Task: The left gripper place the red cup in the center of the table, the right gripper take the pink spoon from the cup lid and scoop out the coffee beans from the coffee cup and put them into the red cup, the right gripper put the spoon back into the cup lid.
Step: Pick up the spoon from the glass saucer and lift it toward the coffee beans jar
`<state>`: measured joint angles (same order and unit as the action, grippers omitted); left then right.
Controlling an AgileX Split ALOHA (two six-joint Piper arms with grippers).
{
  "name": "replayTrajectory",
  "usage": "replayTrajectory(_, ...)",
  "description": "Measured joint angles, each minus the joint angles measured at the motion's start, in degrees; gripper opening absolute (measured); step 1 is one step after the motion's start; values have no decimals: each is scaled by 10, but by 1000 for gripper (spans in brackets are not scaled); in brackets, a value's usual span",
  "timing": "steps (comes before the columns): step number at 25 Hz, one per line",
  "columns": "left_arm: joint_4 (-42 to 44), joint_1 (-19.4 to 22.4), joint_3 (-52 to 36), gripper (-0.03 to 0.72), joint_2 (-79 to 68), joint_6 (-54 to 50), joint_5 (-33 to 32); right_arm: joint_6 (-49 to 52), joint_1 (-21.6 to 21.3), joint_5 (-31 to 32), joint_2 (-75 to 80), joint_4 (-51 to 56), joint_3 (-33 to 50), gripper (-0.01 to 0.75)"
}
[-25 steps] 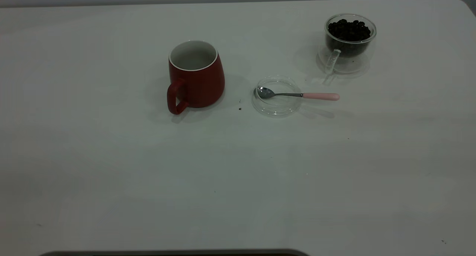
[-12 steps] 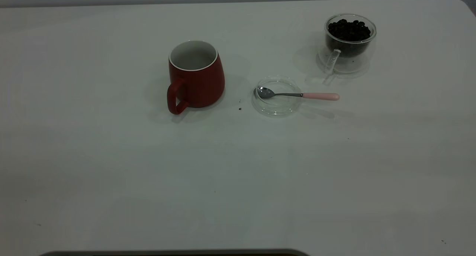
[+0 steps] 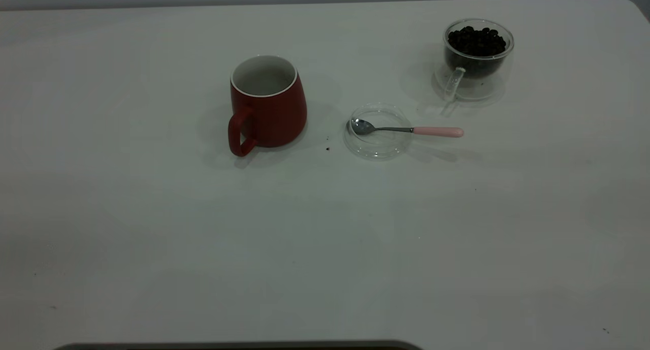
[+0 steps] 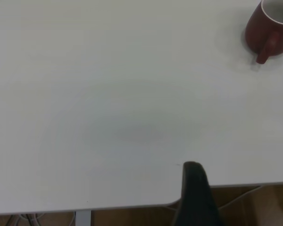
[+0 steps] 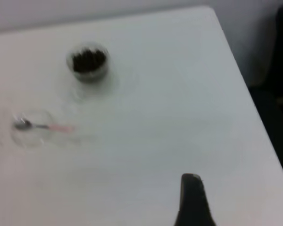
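Three task items sit on the white table [image 3: 152, 238], none bearing readable writing. The red cup [image 3: 267, 104] stands upright near the centre, handle toward the camera. Right of it lies the clear cup lid [image 3: 378, 131] holding the pink spoon [image 3: 406, 129]. The glass coffee cup [image 3: 477, 55] stands farther right, filled with beans. Each wrist view shows only one dark fingertip, over the table edge; I cannot tell either gripper's opening, and neither touches anything.
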<state>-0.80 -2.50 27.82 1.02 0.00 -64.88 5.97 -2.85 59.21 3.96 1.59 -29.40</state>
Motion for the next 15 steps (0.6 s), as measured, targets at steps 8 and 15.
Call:
replayTrajectory(8, 0, 0, 0, 569, 0, 0, 0, -17, 0, -77, 192, 120, -74, 653)
replayTrajectory(15, 0, 0, 0, 569, 0, 0, 0, -112, 0, -135, 418, 264, -99, 653)
